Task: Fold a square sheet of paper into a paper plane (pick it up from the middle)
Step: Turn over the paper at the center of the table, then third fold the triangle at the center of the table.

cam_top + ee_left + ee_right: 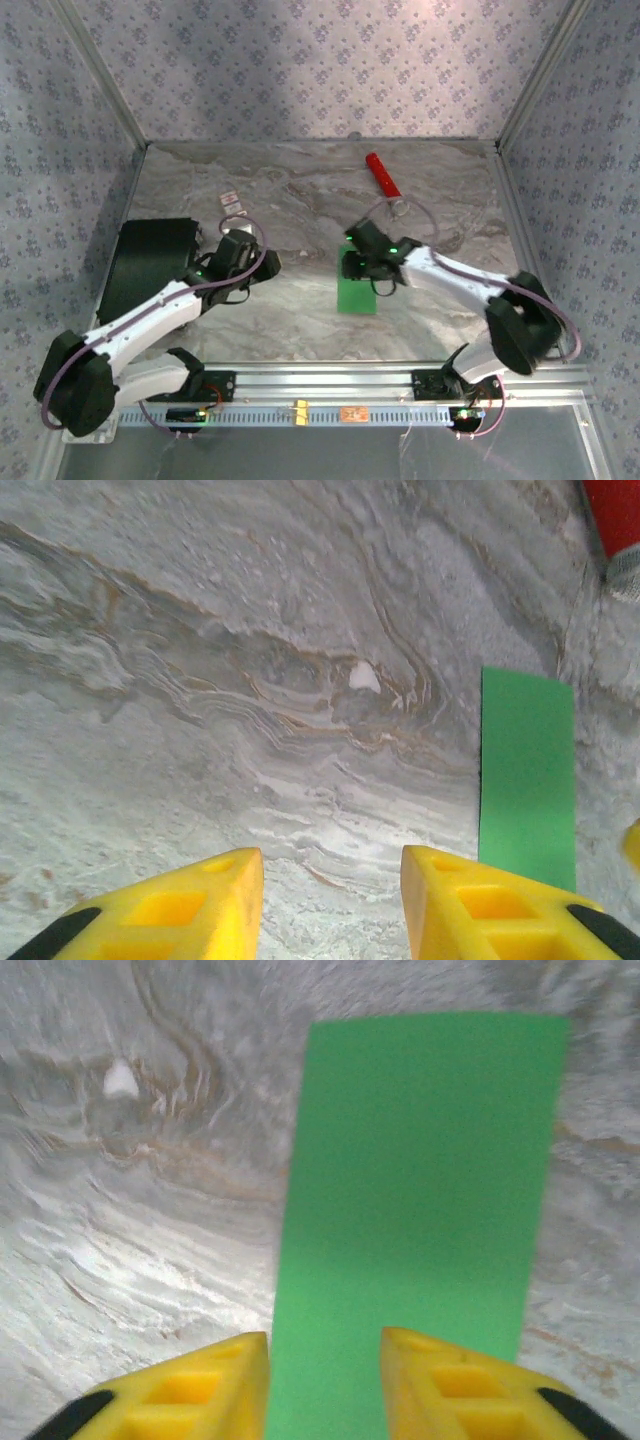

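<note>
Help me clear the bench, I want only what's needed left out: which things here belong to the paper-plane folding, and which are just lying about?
For the job:
- green paper, lying flat as a narrow rectangle
- right hand, open over it
- left hand, open, off to the paper's left

Lying about:
- red cylinder
- black flat box
- small tag

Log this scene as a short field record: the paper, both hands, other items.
paper: green paper, a flat narrow rectangle lying on the table
right arm: right hand over one short end of the paper, fingers apart, paper flat beneath
left arm: left hand open above bare table, left of the paper
other items: red cylinder at the far side; black box at the left edge
</note>
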`<state>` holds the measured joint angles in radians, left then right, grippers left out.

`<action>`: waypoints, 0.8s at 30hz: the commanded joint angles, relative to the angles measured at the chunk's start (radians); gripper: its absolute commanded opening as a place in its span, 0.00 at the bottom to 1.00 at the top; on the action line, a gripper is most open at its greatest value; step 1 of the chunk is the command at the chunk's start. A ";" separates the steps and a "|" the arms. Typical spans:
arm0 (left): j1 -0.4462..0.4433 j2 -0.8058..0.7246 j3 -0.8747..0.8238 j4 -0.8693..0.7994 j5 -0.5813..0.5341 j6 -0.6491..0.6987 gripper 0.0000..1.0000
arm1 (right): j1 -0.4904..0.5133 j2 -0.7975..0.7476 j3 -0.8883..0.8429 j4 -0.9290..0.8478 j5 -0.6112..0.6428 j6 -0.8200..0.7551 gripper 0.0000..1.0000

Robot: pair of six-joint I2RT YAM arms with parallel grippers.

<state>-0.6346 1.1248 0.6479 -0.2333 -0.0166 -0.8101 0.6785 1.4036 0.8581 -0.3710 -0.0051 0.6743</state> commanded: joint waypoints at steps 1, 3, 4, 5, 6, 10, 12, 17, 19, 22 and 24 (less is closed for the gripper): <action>0.005 0.079 0.069 0.040 0.130 0.033 0.39 | -0.116 -0.085 -0.158 0.199 -0.263 0.055 0.28; 0.004 0.142 0.104 0.045 0.185 0.047 0.38 | -0.189 -0.133 -0.237 0.240 -0.330 0.070 0.24; 0.003 0.173 0.117 0.058 0.215 0.050 0.37 | -0.223 -0.154 -0.271 0.256 -0.367 0.074 0.23; 0.002 0.204 0.129 0.071 0.253 0.051 0.37 | -0.254 -0.170 -0.303 0.275 -0.398 0.081 0.23; 0.002 0.228 0.135 0.089 0.282 0.047 0.37 | -0.277 -0.177 -0.325 0.290 -0.424 0.089 0.22; -0.023 0.347 0.166 0.173 0.391 0.016 0.37 | -0.325 -0.160 -0.380 0.365 -0.512 0.124 0.19; -0.042 0.401 0.188 0.191 0.417 0.006 0.38 | -0.326 -0.141 -0.388 0.398 -0.531 0.136 0.17; -0.082 0.499 0.223 0.244 0.458 -0.034 0.38 | -0.328 -0.073 -0.375 0.448 -0.565 0.146 0.12; -0.089 0.519 0.225 0.262 0.463 -0.048 0.39 | -0.330 -0.044 -0.369 0.457 -0.566 0.143 0.11; -0.095 0.545 0.228 0.286 0.479 -0.065 0.41 | -0.335 -0.005 -0.370 0.478 -0.572 0.142 0.11; -0.097 0.559 0.229 0.295 0.488 -0.071 0.41 | -0.340 0.021 -0.376 0.497 -0.576 0.142 0.11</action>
<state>-0.7273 1.6642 0.8429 0.0128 0.4316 -0.8585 0.3485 1.3972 0.4755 0.0856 -0.5503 0.8055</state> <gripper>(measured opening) 0.413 0.108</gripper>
